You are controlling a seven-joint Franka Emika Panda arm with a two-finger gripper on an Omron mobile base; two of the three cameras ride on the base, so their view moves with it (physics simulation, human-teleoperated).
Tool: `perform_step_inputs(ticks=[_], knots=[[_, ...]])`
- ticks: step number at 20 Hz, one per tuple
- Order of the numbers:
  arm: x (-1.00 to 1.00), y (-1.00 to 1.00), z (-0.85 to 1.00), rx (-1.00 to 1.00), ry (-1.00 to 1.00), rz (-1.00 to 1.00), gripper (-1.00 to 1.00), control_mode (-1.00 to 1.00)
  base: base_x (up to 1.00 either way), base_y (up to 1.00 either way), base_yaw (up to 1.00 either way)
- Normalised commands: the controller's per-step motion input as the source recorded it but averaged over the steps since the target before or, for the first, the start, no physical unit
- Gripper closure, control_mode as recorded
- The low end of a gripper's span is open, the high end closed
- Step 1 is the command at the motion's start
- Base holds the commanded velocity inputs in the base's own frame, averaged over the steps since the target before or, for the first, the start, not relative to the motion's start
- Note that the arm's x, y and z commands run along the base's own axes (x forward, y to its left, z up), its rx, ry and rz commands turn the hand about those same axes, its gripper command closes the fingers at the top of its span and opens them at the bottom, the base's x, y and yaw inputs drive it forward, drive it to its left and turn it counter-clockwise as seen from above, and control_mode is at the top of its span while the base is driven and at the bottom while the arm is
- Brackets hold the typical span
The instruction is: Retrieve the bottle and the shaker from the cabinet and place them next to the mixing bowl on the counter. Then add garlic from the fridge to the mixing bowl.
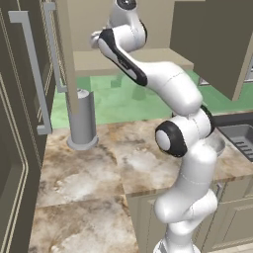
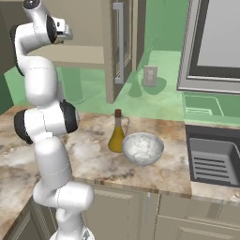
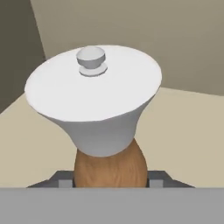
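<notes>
The bottle [image 2: 116,133], a clear cone of golden liquid with a brown cork, already stands on the bench [image 2: 93,154] touching or just beside the mixing bowl [image 2: 143,148], on the bowl's side toward the arm, so that part of the task looks done; the shaker [image 3: 109,164], orange-brown and bulbous with a flared white top and a small knob, sits on the tan shelf of the cabinet [image 1: 94,62], close before the camera on the hand [image 3: 109,181]; the two dark fingertips stand on either side of its rounded body, right against it, but whether they are clamped on it or merely apart around it cannot be told; the white arm reaches high, its hand up inside the open cabinet; by this reading the shaker has yet to be carried down to the bowl, and the garlic step has not begun, since the bowl appears empty; the fridge [image 1: 20,123], dark grey with long bar handles, stands shut at the left end of the bench; the bench is brown-and-beige mottled marble over beige panelled cabinets; a tall grey cylinder [image 1: 82,121] stands near its back edge by the fridge; a dark sink [image 2: 213,159] lies at the right end; the wall behind is green; a microwave [image 2: 215,47] hangs above the sink end
</notes>
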Motion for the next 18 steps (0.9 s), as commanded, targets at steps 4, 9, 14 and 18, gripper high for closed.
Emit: perform_step_inputs(ticks=[4,9,14,18], knots=[[-0.74,-0.15,-0.45,0.04,0.03,-0.32,1.00,-1.00,0.00,0.00,0.00],[-0.92,-0.38,-0.77,0.05,0.02,-0.39,1.00,-1.00,0.00,0.00,0.00],[-0.97,-0.72,-0.99,0.06,-0.05,-0.38,1.00,-1.00,0.00,0.00,0.00],[-0.96,-0.76,-0.85,0.12,-0.18,-0.36,1.00,-1.00,0.00,0.00,0.00]])
